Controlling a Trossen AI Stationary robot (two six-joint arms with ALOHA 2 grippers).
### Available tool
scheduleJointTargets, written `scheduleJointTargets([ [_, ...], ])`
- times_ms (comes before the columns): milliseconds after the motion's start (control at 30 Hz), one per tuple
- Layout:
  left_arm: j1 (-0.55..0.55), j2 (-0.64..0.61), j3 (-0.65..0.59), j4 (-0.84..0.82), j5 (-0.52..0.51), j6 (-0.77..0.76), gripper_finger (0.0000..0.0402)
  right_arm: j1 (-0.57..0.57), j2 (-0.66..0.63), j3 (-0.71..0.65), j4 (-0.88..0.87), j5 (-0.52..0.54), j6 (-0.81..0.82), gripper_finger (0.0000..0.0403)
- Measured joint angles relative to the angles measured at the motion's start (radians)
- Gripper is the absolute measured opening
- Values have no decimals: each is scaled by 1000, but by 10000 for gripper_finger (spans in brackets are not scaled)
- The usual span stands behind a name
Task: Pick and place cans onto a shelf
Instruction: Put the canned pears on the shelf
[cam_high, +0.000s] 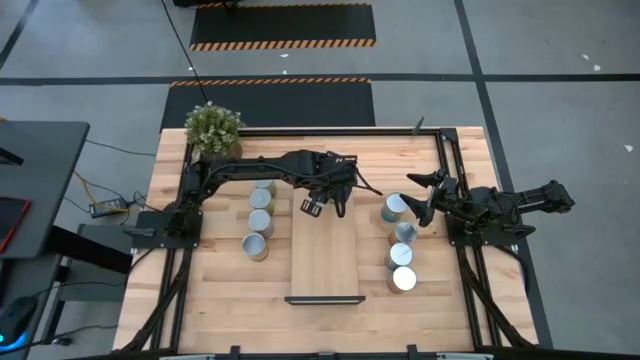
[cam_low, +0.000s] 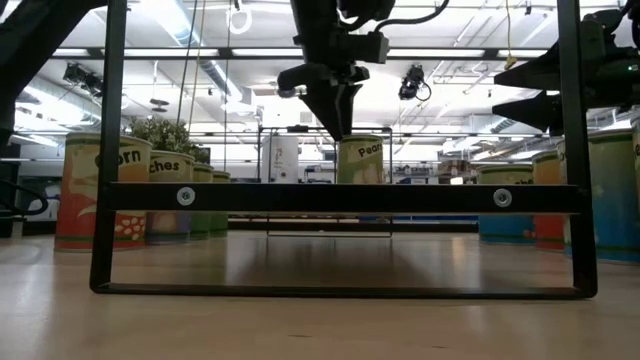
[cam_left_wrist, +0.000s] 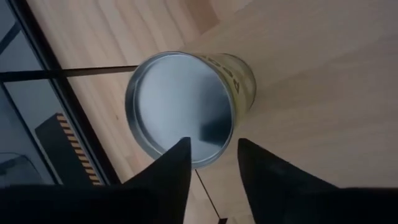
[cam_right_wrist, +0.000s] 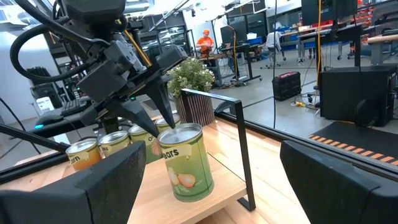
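Left gripper (cam_high: 325, 203) hangs just above a green-labelled can (cam_right_wrist: 185, 162) that stands upright at the far end of the shelf (cam_high: 324, 262), near its dark end frame. Its two fingers (cam_left_wrist: 171, 171) are parted by a narrow gap and point down at the edge of the can's silver lid (cam_left_wrist: 180, 107); they hold nothing and do not appear to touch the can.

To the left of the shelf, a row of cans (cam_high: 259, 222) stands on the worktop (cam_high: 220, 290). To the right of the shelf, another row of cans (cam_high: 401, 255) waits beside the right gripper (cam_high: 428, 199). That gripper is wide open and empty, aimed across the worktop toward the shelf.

The cans look rigid and fairly weighty, probably full tins of food. Their paper-like labels should give better grip than the smooth metal lid and rim. My judgement is that the safest hold is across the label, about mid-height, with a finger on each side. A can should not crush, but it could tip or roll if nudged at the top.

From overhead, the left arm covers the can on the shelf completely. The low view shows only part of its label, behind the shelf's near frame bar. The left wrist view shows the lid, part of the label and the bottom edge on one side only, so how squarely the can sits cannot be fully seen from there. A potted plant (cam_high: 213, 128) sits at the worktop's far left corner.
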Motion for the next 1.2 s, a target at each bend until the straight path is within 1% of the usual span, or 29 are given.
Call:
scheduleJointTargets([
  [133, 0, 0, 0, 0, 0, -4, 119, 0, 0, 0, 0, 0, 0, 378],
  [467, 4, 0, 0, -8, 8, -5, 100, 0, 0, 0, 0, 0, 0, 378],
  [700, 4, 0, 0, -8, 11, -33, 77, 0, 0, 0, 0, 0, 0, 378],
  [933, 3, 0, 0, -8, 52, -37, 60, 0, 0, 0, 0, 0, 0, 378],
  [1200, 2, 0, 1, 8, 54, -185, 31, 0, 0, 0, 0, 0, 0, 378],
])
